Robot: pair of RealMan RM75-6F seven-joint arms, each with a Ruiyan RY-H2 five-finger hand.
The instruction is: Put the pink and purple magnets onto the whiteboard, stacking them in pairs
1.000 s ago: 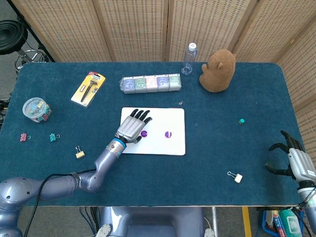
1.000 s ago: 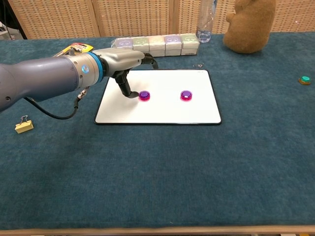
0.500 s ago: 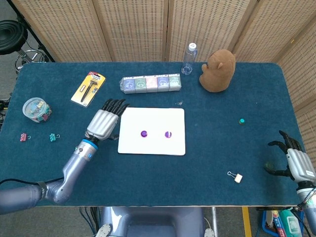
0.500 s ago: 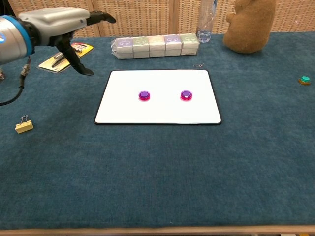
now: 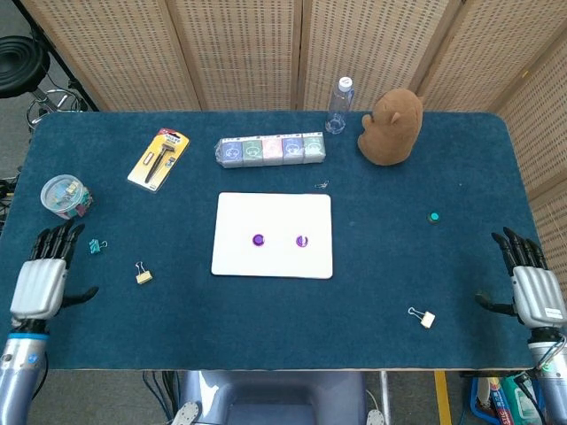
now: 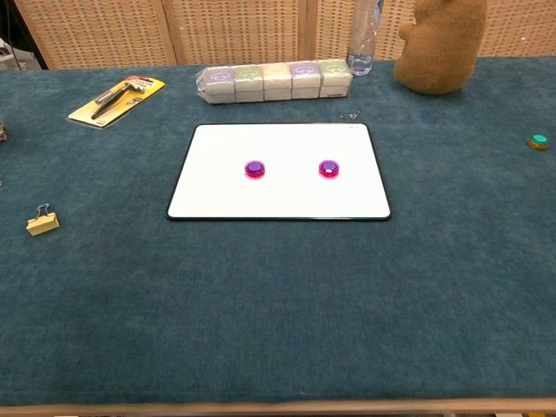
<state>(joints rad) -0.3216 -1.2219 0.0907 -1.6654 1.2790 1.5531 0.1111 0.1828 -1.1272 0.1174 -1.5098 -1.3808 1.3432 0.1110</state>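
A white whiteboard [image 5: 273,257] [image 6: 217,193] lies flat mid-table. Two magnet stacks sit on it, each a purple magnet on a pink one: the left stack [image 5: 258,240] [image 6: 254,168] and the right stack [image 5: 302,241] [image 6: 328,168]. My left hand [image 5: 40,282] hovers at the table's near left edge, fingers apart, holding nothing. At the near right edge my right hand [image 5: 534,292] is likewise open and empty. Neither hand shows in the chest view.
A row of small boxes [image 5: 270,150], a water bottle [image 5: 337,105] and a brown plush toy [image 5: 391,127] stand behind the board. A yellow tool card [image 5: 159,158], a jar of clips [image 5: 66,196], loose binder clips [image 5: 142,273] [image 5: 423,316] and a teal magnet [image 5: 434,217] lie around.
My left hand has left the left magnet stack on the board and drawn back to the near left edge. The right hand's fingers straightened a little.
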